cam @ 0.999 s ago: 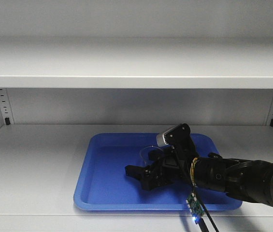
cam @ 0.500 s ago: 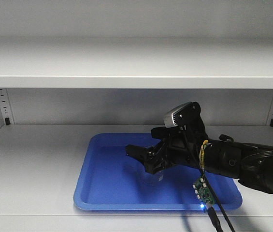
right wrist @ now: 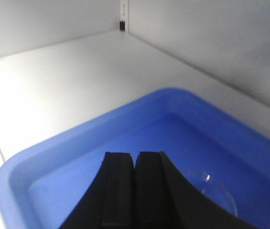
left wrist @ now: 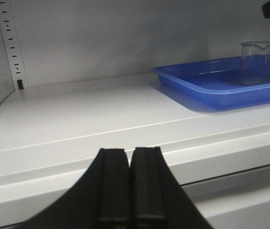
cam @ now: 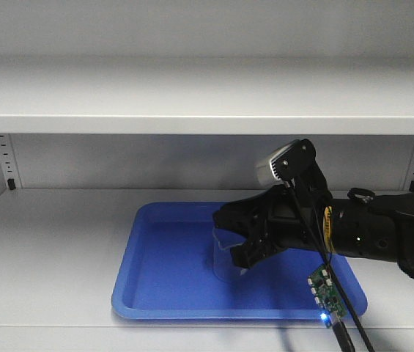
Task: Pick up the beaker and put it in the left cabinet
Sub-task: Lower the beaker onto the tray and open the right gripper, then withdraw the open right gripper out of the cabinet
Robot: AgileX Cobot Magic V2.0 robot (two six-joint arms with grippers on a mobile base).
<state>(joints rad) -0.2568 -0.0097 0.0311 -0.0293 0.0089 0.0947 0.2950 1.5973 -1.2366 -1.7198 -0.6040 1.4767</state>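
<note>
glass: the beaker [cam: 228,257] stands upright on the floor of the blue tray [cam: 155,293], on the lower shelf of the left cabinet [cam: 53,242]; in my left wrist view it shows at the far right, free of any grip [left wrist: 258,62].
right gripper: [cam: 239,242] hangs just above and beside the beaker; my right wrist view shows its pads [right wrist: 118,191] pressed together on nothing, with the glass rim curving just right of them.
left gripper: [left wrist: 130,186] parked low at the near edge of the shelf, well apart from the tray, pads [left wrist: 113,186] pressed together, empty.
progress: as i read it, the placing is done. the beaker rests inside the cabinet, standing on its own.
left to do: i judge only the right arm's pull-out from the shelf remains, without knocking the glass.
change since a second ago: the right gripper was low over the tray floor then, with the beaker behind it. now it sits higher and further right, and the beaker shows clear below its tips.
risk: fingers pass near the rim, so a careless exit could tip it.
</note>
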